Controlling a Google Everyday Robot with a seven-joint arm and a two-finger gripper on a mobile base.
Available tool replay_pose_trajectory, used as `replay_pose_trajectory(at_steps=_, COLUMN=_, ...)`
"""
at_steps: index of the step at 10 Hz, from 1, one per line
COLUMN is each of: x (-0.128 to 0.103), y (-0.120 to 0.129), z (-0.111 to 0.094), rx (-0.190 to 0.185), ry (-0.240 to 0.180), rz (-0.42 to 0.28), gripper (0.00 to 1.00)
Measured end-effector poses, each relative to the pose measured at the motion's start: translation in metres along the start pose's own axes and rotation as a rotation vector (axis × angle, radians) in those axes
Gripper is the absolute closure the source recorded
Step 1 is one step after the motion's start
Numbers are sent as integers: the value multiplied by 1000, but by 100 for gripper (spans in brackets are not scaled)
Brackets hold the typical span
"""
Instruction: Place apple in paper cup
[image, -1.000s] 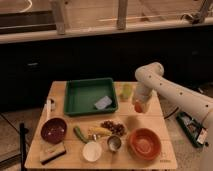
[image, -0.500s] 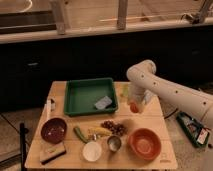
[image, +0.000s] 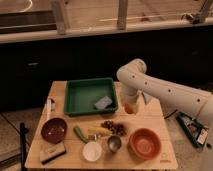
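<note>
**Apple grabbed, cup drop not done yet**

Checking in from the remote seat. I use the green tray (image: 75, 97) as my reference for everything on this table (image: 75, 159).

The gripper (image: 130, 106) is raised just off the tray's right edge, near its front corner. Its fingers are pressed together on the apple (image: 130, 109), which shows as a red-orange blob right at the tip. The apple is lifted, not resting on the wood.

The paper cup (image: 92, 150) stands well in front of the tray, roughly below its middle, and it looks empty to me. So I'd say the grab is done, while the carry and the drop are both left.

The route is a bit crowded. A bunch of grapes (image: 115, 128) and something yellow, maybe a banana (image: 99, 131), lie between the tray's front edge and the cup. A metal cup (image: 114, 144) sits in front of the tray too, slightly further right than the paper one and almost touching it. That's my main worry, since dropping into the wrong cup would be easy. I'd want the apple high over the fruit and centred before I let go.
</note>
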Motion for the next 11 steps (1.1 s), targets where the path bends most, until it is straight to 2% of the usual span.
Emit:
replay_pose_trajectory(at_steps=4, x=-36, y=-22, z=-14, rx=-29, ry=33, rz=-85, gripper=99)
replay_pose_trajectory(at_steps=7, x=-55, y=-25, z=-22, rx=-47, ry=53, rz=-141, gripper=99)
replay_pose_trajectory(at_steps=11, x=-94, y=-50, z=-35, rx=-74, ry=84, rz=-222, gripper=99)
